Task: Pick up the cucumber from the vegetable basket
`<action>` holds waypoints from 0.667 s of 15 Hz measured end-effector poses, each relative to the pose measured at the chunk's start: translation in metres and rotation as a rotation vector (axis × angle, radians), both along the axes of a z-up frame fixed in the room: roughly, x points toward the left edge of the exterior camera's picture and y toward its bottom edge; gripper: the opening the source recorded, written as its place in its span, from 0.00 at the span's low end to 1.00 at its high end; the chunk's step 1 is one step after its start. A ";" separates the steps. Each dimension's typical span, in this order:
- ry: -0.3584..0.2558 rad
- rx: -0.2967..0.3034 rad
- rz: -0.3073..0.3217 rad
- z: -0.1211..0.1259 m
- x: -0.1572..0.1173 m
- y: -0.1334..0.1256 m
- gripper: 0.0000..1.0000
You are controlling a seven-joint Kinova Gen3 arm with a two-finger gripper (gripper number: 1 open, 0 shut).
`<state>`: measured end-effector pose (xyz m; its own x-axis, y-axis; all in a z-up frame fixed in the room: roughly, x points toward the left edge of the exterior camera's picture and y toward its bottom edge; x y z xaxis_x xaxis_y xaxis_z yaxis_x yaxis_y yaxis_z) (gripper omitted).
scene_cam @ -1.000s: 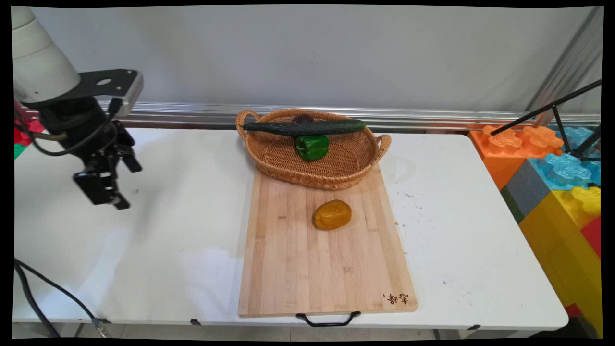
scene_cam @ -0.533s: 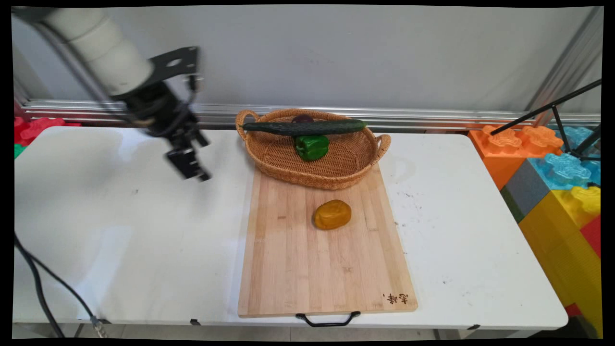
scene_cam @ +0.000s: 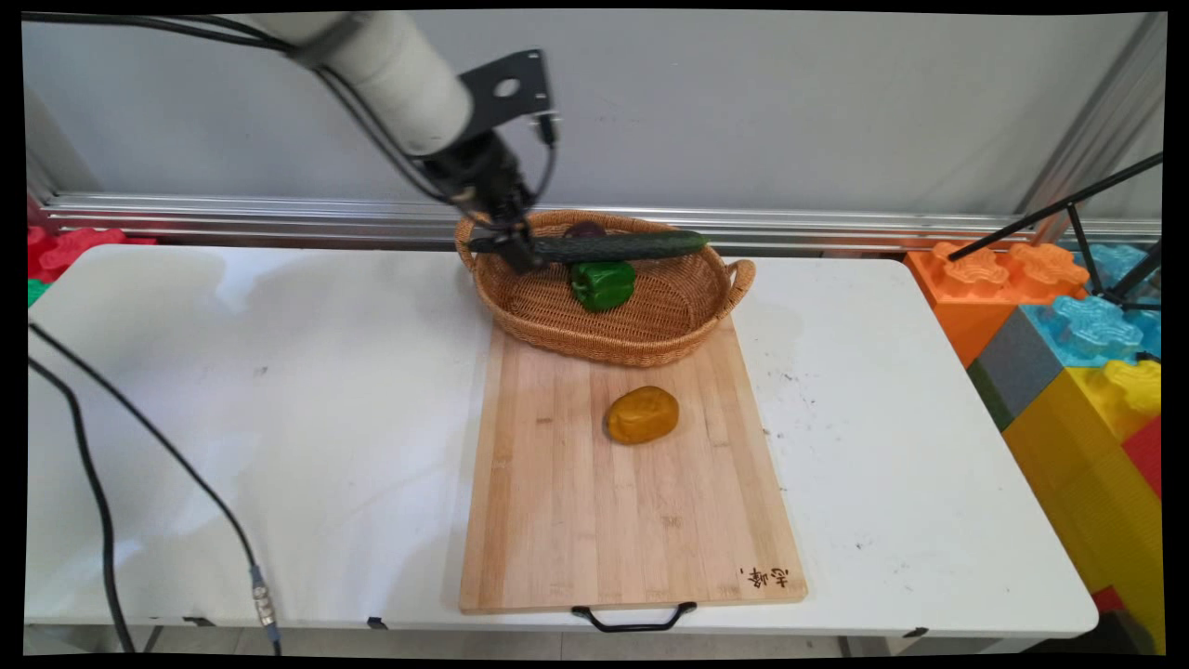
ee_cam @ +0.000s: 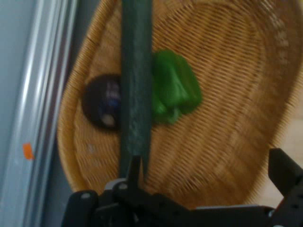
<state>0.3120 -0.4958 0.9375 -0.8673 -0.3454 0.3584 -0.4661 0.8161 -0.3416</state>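
**Gripper** [scene_cam: 520,255]: black, two-fingered. A second ago it hung over the bare left part of the table [scene_cam: 279,390]. It has since swung right and far, and now sits over the left end of the basket [scene_cam: 650,346]. In the hand view its fingers [ee_cam: 136,165] are spread wide and hold nothing.

**Cucumber** [scene_cam: 613,245]: long, dark green, lying across the basket's far rim. It is the thing nearest the gripper (one fingertip is just beside its left end, contact not certain). Unmoved.

**Green pepper** [scene_cam: 604,283]: in the basket, just near of the cucumber. Unmoved.

**Dark purple round thing** [scene_cam: 585,228]: in the basket, far side, mostly hidden behind the cucumber.

**Cutting board** [scene_cam: 594,520]: wooden, with the basket's near edge resting on its far end.

**Yellow-brown lump** [scene_cam: 642,414]: on the board, well apart from the gripper. Unmoved.
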 end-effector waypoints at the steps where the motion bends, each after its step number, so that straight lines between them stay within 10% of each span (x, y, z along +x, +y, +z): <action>1: -0.002 -0.021 -0.001 -0.005 -0.007 -0.010 1.00; 10: 0.013 -0.115 0.022 -0.083 -0.058 -0.098 1.00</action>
<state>0.2543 -0.5936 0.8544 -0.8547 -0.3205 0.4084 -0.4890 0.7611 -0.4261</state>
